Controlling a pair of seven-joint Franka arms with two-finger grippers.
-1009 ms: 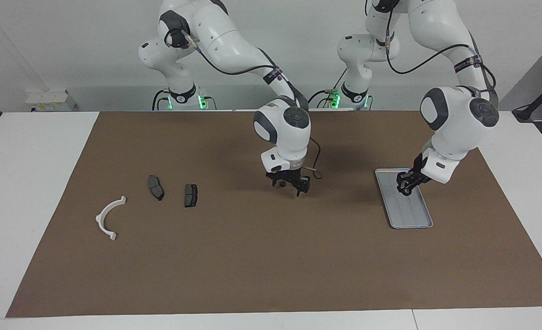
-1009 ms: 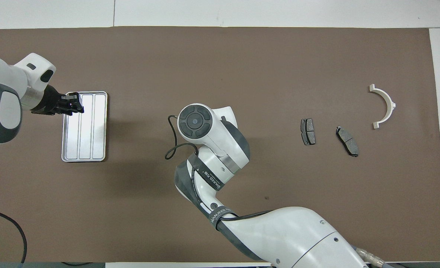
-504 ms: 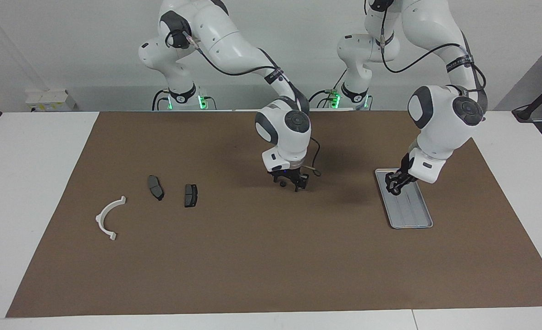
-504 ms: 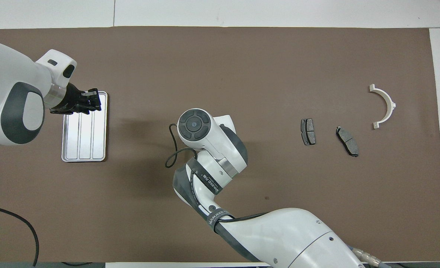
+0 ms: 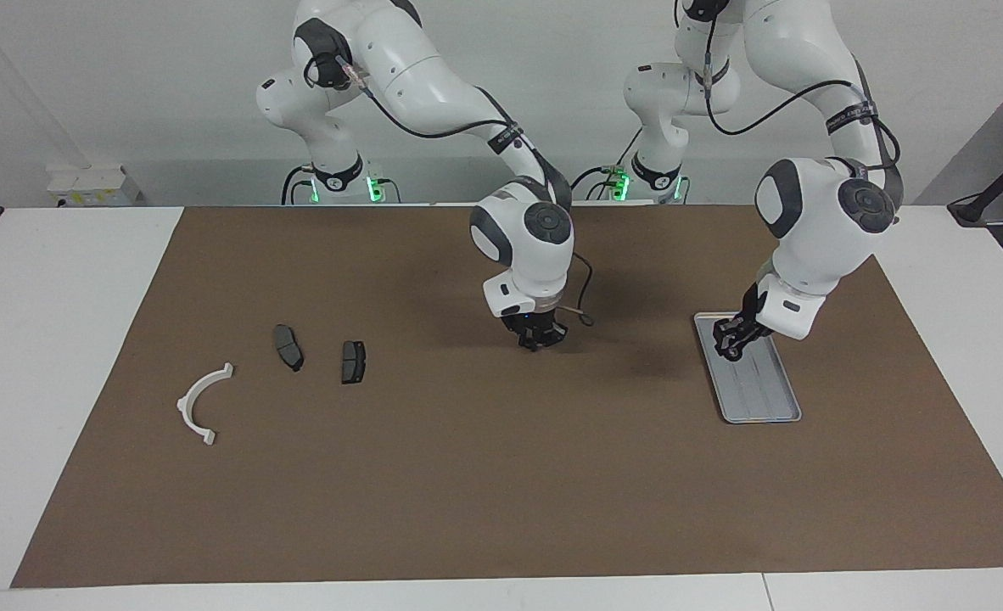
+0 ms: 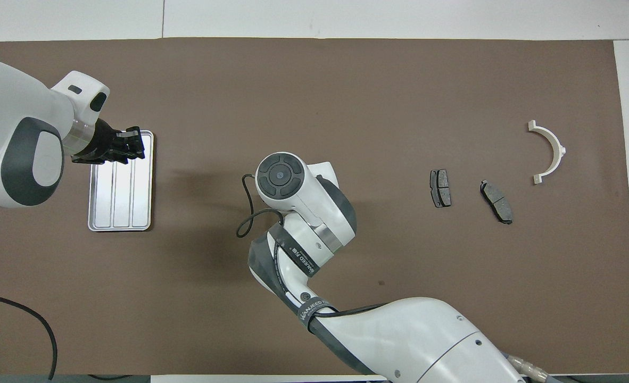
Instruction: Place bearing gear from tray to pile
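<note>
The silver tray (image 5: 764,399) (image 6: 120,213) lies on the brown mat toward the left arm's end, its ribbed floor bare. My left gripper (image 5: 729,346) (image 6: 133,144) hangs just over the tray's end farther from the robots, shut on a small dark round part, the bearing gear (image 5: 727,350), which the fingers mostly hide. The pile lies toward the right arm's end: a white curved bracket (image 5: 200,407) (image 6: 551,151) and two dark brake pads (image 5: 288,346) (image 5: 353,361). My right gripper (image 5: 540,339) is closing on a small dark part and points down low over the mat's middle. Its own wrist covers it in the overhead view.
The brown mat (image 5: 501,475) covers most of the white table. A loose black cable (image 6: 248,218) loops beside the right wrist. Bare mat lies between the right gripper and the nearest brake pad (image 6: 440,188).
The right gripper went from open to nearly shut and shifted slightly toward the robots. The left gripper moved across the tray's far end toward the mat's middle, its grip unchanged.
</note>
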